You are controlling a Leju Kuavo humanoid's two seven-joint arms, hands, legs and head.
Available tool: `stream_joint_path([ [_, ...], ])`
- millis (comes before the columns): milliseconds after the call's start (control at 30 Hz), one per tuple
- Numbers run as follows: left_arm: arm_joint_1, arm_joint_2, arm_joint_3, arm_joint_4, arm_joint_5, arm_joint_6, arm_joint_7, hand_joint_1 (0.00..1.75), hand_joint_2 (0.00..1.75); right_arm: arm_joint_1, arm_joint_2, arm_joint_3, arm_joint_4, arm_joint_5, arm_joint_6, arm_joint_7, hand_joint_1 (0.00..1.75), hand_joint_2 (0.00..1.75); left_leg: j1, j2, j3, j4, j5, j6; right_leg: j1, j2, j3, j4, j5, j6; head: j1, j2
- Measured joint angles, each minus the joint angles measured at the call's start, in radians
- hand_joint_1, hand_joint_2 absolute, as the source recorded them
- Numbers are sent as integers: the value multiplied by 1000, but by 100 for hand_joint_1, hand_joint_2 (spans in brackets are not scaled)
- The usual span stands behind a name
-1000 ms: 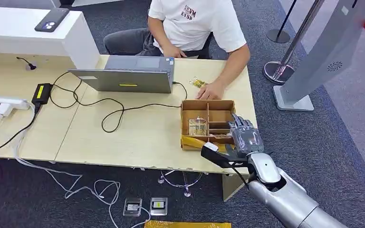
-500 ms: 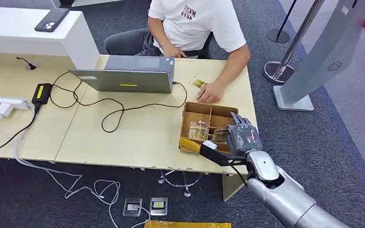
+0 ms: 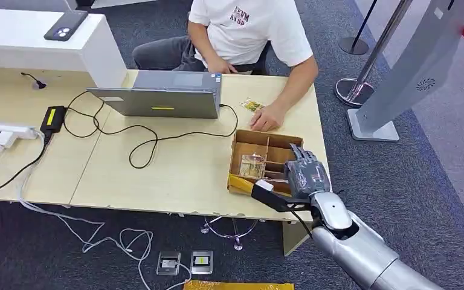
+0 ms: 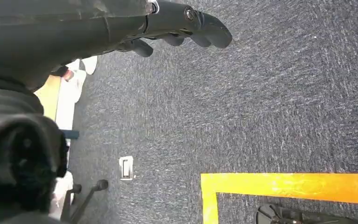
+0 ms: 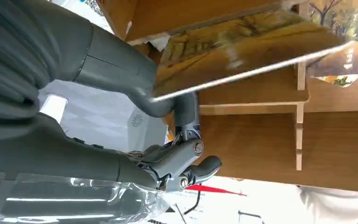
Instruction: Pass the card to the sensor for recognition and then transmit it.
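Observation:
A wooden compartment box (image 3: 241, 140) stands near the table's right front corner, and my right hand (image 3: 305, 175) reaches into it from the near side. In the right wrist view a card (image 5: 242, 42) printed with autumn trees slants above the box's dividers (image 5: 300, 109). One curled finger touches the card's lower edge, but the card is not pinched. More cards stand in the box's left compartment (image 3: 252, 164). My left hand (image 4: 168, 28) hangs over the dark carpet, fingers loosely apart and holding nothing.
A person in a white shirt sits behind the table, one hand (image 3: 266, 118) flat beside a small card (image 3: 252, 105). A laptop (image 3: 163, 99) and cables (image 3: 139, 142) lie to the left. A tall grey-white stand (image 3: 423, 66) rises on the carpet at the right.
My right hand has moved a little left and deeper into the box. The box has shifted and turned slightly under it. The person's hand has stayed in about the same place.

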Motion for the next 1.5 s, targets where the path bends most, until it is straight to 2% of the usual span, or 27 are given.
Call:
stream_joint_path([
  [333, 0, 0, 0, 0, 0, 0, 0, 0, 0, -9, 8, 0, 0, 0, -31, -1, 175, 175, 0, 0, 0, 0, 0, 0, 0, 0, 0, 0, 0, 0, 0, 0],
  [367, 0, 0, 0, 0, 0, 0, 0, 0, 0, -14, 8, 0, 0, 0, -34, -1, 161, 175, 0, 0, 0, 0, 0, 0, 0, 0, 0, 0, 0, 0, 0, 0],
  [400, 0, 0, 0, 0, 0, 0, -1, 0, 0, -18, 8, 0, 0, 0, -35, -1, 19, 175, 0, 0, 0, 0, 0, 0, 0, 0, 0, 0, 0, 0, 0, 0],
  [433, 0, 0, 0, 0, 0, 0, -2, 0, 0, -22, 8, 0, 0, 0, -35, -1, 0, 175, 0, 0, 0, 0, 0, 0, 0, 0, 0, 0, 0, 0, 0, 0],
  [667, 0, 0, 0, 0, 0, 0, -3, 0, 0, -35, 8, -1, 0, -2, -47, 8, 0, 175, 0, 0, 0, 0, 0, 0, 0, 0, 0, 0, 0, 0, 0, 0],
  [800, 0, 0, 0, 0, 0, 1, -3, 0, 0, -36, 9, -5, 1, -23, -94, 7, 0, 175, 0, 0, 0, 0, 0, 0, 0, 0, 0, 0, 0, 0, 0, 0],
  [1300, 0, -3, 0, 0, 0, 2, -3, 0, 0, -36, -3, -74, -3, -52, -156, 8, 0, 175, 0, 0, 0, 0, 0, 0, 0, 0, 0, 0, 0, 0, 0, 0],
  [1400, 0, -5, 0, 0, 0, 4, -3, 0, 0, -34, -4, -80, -6, -47, -206, -25, 0, 175, 0, 0, 0, 0, 0, 0, 0, 0, 0, 0, 0, 0, 0, 0],
  [1467, 0, -6, 0, 0, 0, 7, -3, 0, 0, -26, -4, -94, -20, -90, -267, -107, 0, 175, 0, 0, 0, 0, 0, 0, 0, 0, 0, 0, 0, 0, 0, 0],
  [1500, 0, -6, 0, 0, 0, 7, -3, 0, 0, -22, -4, -101, -30, -134, -272, -154, 0, 175, 0, 0, 0, 0, 0, 0, 0, 0, 0, 0, 0, 0, 0, 0],
])
